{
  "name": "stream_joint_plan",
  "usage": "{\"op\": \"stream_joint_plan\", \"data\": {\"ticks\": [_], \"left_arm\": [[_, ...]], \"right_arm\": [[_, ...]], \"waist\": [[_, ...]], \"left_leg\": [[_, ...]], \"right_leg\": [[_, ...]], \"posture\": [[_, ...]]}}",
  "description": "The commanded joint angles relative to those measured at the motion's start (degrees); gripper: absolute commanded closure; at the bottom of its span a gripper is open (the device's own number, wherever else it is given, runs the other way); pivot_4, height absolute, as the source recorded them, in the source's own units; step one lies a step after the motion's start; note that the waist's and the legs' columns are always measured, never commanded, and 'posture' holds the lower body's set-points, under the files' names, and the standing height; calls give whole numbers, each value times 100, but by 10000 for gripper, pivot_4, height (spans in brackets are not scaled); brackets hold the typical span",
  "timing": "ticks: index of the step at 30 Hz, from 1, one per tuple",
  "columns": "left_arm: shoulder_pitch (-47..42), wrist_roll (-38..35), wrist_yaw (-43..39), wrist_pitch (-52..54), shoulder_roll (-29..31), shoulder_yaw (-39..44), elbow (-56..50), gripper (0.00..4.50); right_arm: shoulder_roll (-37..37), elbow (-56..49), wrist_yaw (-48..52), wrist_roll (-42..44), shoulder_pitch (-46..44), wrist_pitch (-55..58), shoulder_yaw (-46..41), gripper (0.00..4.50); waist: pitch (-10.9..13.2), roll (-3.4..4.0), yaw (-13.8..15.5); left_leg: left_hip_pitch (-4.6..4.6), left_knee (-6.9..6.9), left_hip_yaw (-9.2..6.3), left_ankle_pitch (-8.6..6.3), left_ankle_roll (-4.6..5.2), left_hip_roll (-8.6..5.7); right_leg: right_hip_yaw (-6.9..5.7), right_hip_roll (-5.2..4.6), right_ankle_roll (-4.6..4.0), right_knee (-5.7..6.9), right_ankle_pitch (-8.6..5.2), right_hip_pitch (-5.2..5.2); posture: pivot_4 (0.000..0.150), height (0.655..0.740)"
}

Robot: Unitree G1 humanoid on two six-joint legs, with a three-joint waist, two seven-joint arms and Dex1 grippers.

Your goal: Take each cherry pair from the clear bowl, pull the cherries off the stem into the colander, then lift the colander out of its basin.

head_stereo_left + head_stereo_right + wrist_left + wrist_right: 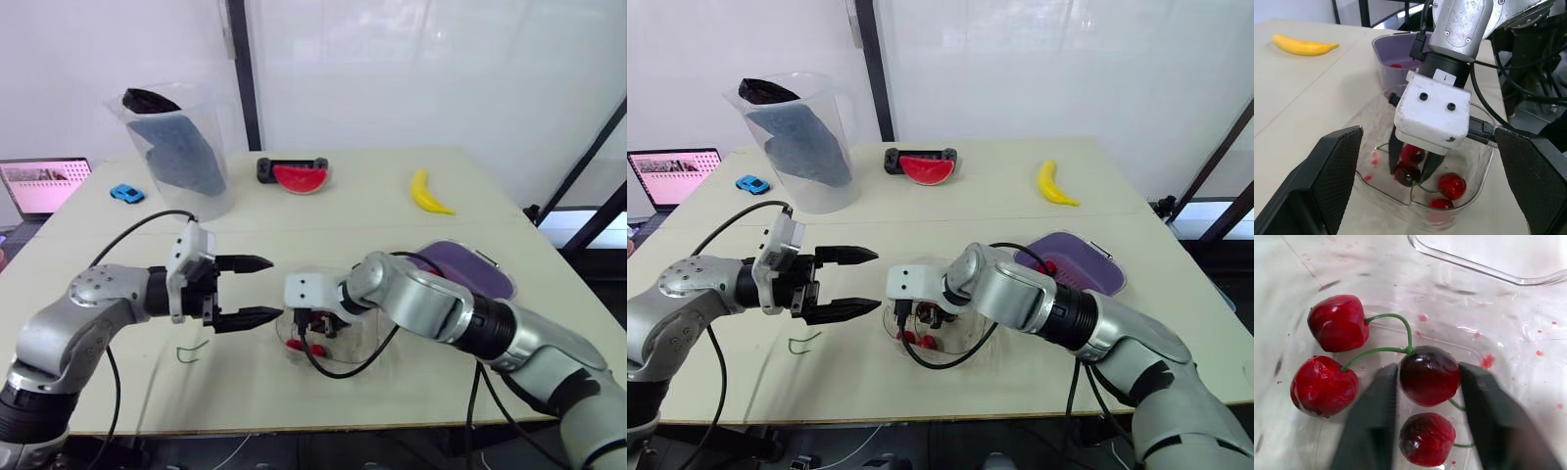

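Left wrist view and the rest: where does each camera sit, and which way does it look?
Left eye view: on the head, looking down over the table; both arms show.
Right eye view: beside it, same scene.
Left wrist view: on the left wrist, looking past the open left gripper at the right gripper in the clear bowl.
Right wrist view: on the right wrist, looking into the bowl; its fingers clamp a dark cherry.
Both wrist views share that cherry.
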Motion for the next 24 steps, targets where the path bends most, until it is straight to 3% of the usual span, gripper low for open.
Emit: {"op": "stream_joint_plan", "data": {"ticks": [1,6,13,24], "left_arm": [[-38,-7,11,-96,70,181,-167,0],[-64,27,-51,-145,70,144,-112,0],[-200,188,-264,-452,-1,59,190,0],[-297,307,-447,-519,-13,-59,288,0]], "right_arm": [[-25,-189,114,-98,-38,64,-242,10431],[-316,-624,250,136,-12,651,-831,10431],[-225,-1163,-164,774,80,2857,-1904,10431],[370,-774,-1269,941,762,2911,-1814,10431]], "waist": [[0,0,2],[0,0,9],[0,0,11],[-1,-1,-3]], "left_leg": [[0,0,0,0,0,0],[0,0,0,0,-1,0],[-1,-1,-1,0,0,0],[-2,-1,2,0,0,-2]], "right_leg": [[0,0,0,0,0,0],[0,-1,0,0,0,1],[0,0,0,0,0,1],[1,-1,0,8,0,-3]], "posture": [[1500,7400],[1500,7400],[1500,7400],[1500,7400]]}}
